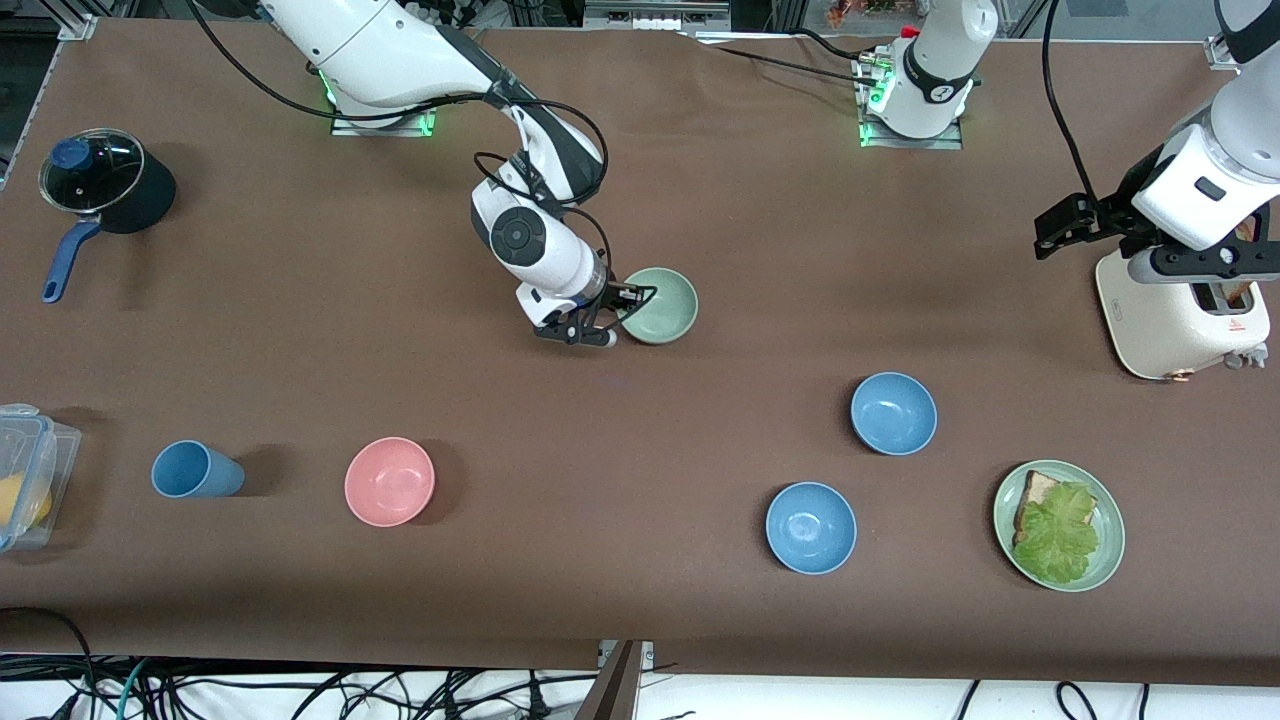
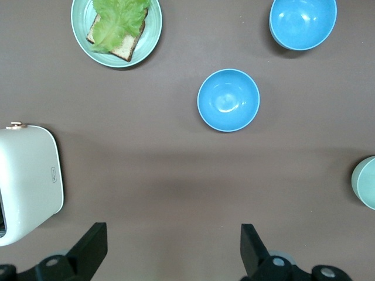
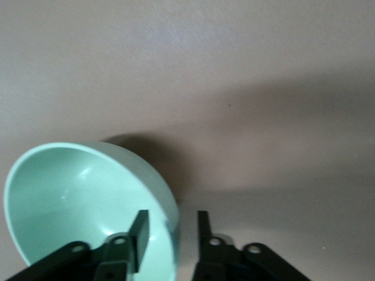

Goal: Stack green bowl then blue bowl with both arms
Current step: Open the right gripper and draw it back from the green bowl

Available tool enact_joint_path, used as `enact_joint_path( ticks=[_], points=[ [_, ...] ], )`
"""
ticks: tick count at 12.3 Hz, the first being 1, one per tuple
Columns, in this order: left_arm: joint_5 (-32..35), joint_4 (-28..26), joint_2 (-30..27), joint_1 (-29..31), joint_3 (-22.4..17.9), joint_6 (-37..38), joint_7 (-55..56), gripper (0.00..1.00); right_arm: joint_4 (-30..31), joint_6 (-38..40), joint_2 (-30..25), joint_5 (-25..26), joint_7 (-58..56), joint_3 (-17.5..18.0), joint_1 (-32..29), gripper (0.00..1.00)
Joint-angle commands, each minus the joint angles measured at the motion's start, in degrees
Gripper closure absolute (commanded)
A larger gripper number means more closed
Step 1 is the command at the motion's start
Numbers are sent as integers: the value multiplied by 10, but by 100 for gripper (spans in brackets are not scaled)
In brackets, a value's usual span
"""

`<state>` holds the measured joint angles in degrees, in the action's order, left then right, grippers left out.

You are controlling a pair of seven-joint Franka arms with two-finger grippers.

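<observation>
Green bowl (image 1: 660, 305) sits mid-table, nearer the robot bases than both blue bowls, mouth up; round, so no long axis; in the right wrist view it looks tipped, rim (image 3: 88, 152) lifted at one side, though that may be camera angle only. Right gripper (image 1: 612, 318) is at the bowl's edge toward the right arm's end: jaws part-open, straddling the rim, one finger (image 3: 139, 234) inside the bowl, the other outside the wall; a gap shows betw. fingers and wall, so no firm grip seen. Left gripper (image 2: 173, 249) hangs high over the toaster (image 1: 1180, 320) at the left arm's end of the table, jaws wide, holding nothing; arm waits. Blue bowl (image 1: 893, 413) and second blue bowl (image 1: 811, 527) stand upright, apart, second one nearer the front camera. Writing: small red mark on toaster's face in front view, not legible; small outlined label on its side in left wrist view, also unreadable. Front view alone shows pink bowl (image 1: 389, 481), blue cup (image 1: 195, 470) standing upright, lidded pot (image 1: 105, 182) w/ blue handle, clear box (image 1: 25, 475). Left wrist view shows plate (image 2: 151, 35) w/ bread and lettuce from above, plus a sliver of green bowl. Only right wrist view shows finger placement at the rim.
</observation>
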<state>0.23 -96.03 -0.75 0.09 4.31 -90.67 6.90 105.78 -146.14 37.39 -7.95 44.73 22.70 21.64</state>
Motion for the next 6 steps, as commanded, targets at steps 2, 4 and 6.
enact_joint_path(
  ticks=[2,4,6],
  points=[
    [15,5,-3,4,4,10,2,0,-36,11,-1,7,-3,-2,-2,0],
    [12,5,4,4,3,9,0,0,-75,74,-5,8,-5,-9,-12,0],
    [11,7,7,4,3,8,-2,0,-103,157,-34,32,-44,-43,-21,0]
  ],
)
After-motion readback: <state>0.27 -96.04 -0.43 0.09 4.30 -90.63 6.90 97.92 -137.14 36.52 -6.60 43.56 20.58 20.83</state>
